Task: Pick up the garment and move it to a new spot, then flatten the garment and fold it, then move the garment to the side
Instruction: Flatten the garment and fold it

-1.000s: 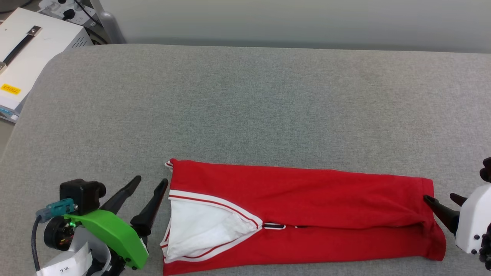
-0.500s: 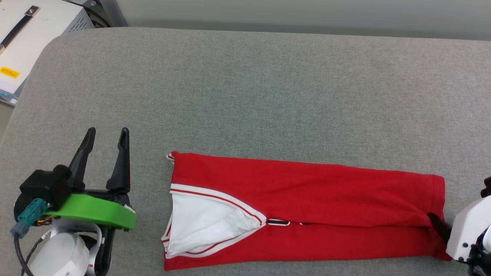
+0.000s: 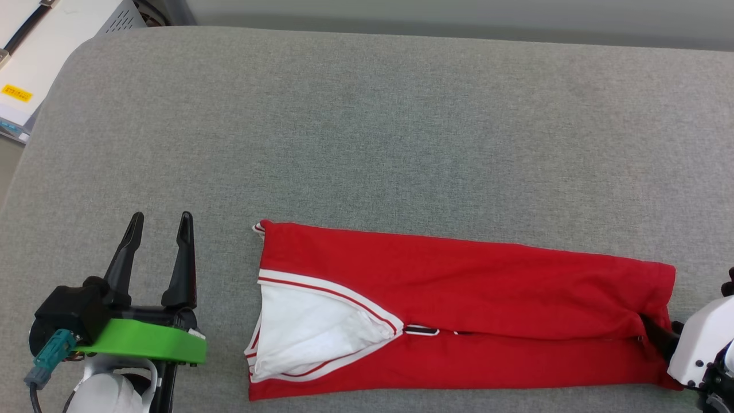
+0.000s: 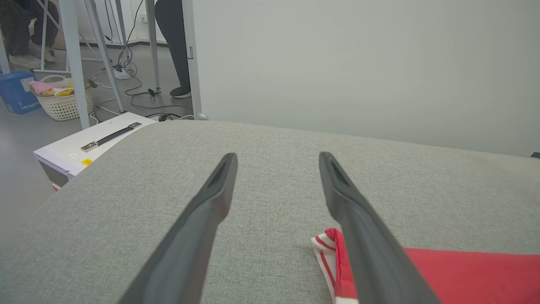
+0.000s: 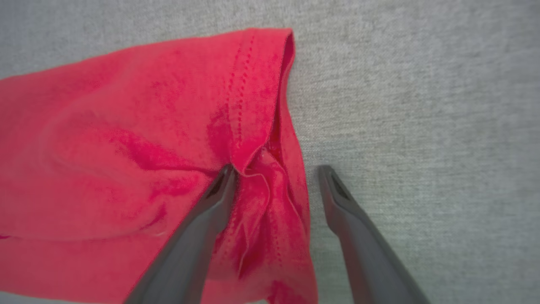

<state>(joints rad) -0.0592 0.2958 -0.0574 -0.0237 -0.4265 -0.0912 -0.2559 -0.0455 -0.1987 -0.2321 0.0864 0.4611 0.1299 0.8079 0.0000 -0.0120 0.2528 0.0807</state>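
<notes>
Judged step: grabbing the hem end for the cross fold. The right gripper should pinch all the hem layers, not just the top flap, then lift low so the strip does not unroll. Its fingers are apart, one tip pushed into the hem crease, the other on bare cushion just beside the edge. The left gripper is spread wide and empty, near the collar end. The jersey lies at the cushion's near edge as a long red strip, with white cloth showing and striped trim.
</notes>
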